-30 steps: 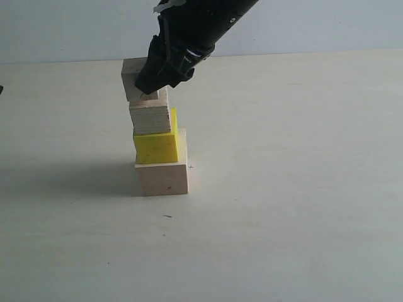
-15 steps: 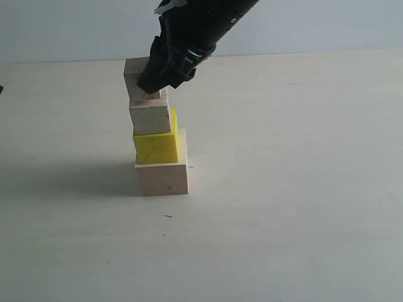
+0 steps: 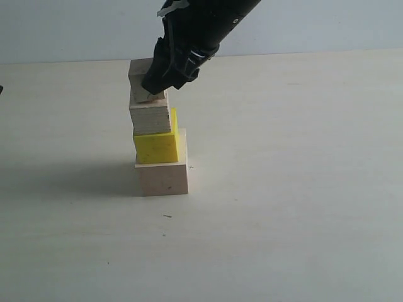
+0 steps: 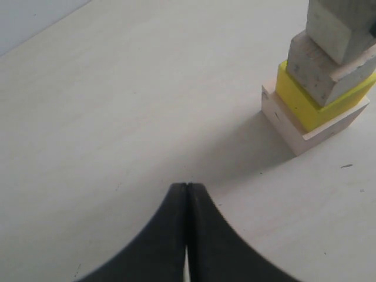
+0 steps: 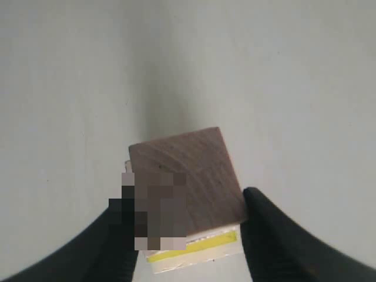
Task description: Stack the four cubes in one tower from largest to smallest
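A tower of three cubes stands on the table: a large pale wood cube (image 3: 162,178) at the bottom, a yellow cube (image 3: 155,146) on it, and a layered-edge wood cube (image 3: 150,118) on top. My right gripper (image 3: 153,89) is shut on the smallest wood cube (image 3: 137,77) right at the top of the tower, slightly off to its left. Whether that cube rests on the layered cube I cannot tell. The right wrist view has the small cube (image 5: 188,176) between my fingers (image 5: 264,223), with a yellow strip (image 5: 194,248) below. My left gripper (image 4: 187,187) is shut and empty, away from the tower (image 4: 305,100).
The pale tabletop (image 3: 296,189) stretches all round the tower, with a pale wall (image 3: 315,25) behind it. The right arm reaches in from the upper right. The tower's shadow lies to its left.
My right gripper has carried the smallest cube a little to the right, more nearly over the layered cube. The three stacked cubes and the left gripper have not moved.
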`<state>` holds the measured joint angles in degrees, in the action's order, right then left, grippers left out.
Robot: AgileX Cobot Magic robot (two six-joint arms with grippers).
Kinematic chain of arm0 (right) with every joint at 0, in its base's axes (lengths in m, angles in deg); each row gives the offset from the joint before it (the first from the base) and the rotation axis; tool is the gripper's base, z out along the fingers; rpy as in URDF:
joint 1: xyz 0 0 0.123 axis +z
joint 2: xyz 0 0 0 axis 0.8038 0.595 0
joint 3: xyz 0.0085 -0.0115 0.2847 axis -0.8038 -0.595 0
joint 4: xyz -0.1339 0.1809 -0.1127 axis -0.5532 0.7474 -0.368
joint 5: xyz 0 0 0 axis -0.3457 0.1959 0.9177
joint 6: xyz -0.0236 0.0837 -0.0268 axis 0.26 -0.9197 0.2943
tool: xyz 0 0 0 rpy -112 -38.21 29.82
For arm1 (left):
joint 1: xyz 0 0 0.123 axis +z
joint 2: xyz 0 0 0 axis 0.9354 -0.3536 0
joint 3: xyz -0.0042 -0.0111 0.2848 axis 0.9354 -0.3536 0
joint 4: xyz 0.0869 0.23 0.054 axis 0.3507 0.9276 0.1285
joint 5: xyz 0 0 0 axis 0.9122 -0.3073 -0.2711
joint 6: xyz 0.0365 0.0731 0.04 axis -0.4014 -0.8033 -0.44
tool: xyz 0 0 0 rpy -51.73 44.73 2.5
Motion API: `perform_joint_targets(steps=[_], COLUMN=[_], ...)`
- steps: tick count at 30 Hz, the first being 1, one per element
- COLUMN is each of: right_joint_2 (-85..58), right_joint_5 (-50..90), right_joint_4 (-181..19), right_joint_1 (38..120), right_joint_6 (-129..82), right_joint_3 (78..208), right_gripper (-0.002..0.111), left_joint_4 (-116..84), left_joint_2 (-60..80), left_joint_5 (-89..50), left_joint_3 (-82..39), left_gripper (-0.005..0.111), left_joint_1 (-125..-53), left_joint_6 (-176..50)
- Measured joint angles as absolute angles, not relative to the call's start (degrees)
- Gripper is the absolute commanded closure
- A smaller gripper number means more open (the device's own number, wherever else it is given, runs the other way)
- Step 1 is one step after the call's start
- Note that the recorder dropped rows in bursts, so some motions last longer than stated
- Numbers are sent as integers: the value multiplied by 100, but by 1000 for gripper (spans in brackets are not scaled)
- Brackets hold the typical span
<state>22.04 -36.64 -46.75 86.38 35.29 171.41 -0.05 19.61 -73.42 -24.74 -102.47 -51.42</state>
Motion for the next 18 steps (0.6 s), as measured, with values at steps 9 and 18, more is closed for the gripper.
perform_joint_targets(steps=[9, 18], right_joint_2=[2204, 2204], right_joint_5=[-3701, -3684], right_joint_4=[-4675, -4675], right_joint_1=[8638, 8638], right_joint_6=[3529, 3529], right_joint_3=[17141, 17141], right_gripper=[101, 63], left_joint_4=[-5, -5], left_joint_2=[1961, 1961], left_joint_5=[-7342, -7342], left_joint_3=[-2474, -2474], left_gripper=[107, 107], left_joint_1=[-10247, -10247], left_joint_6=[-5142, -5142])
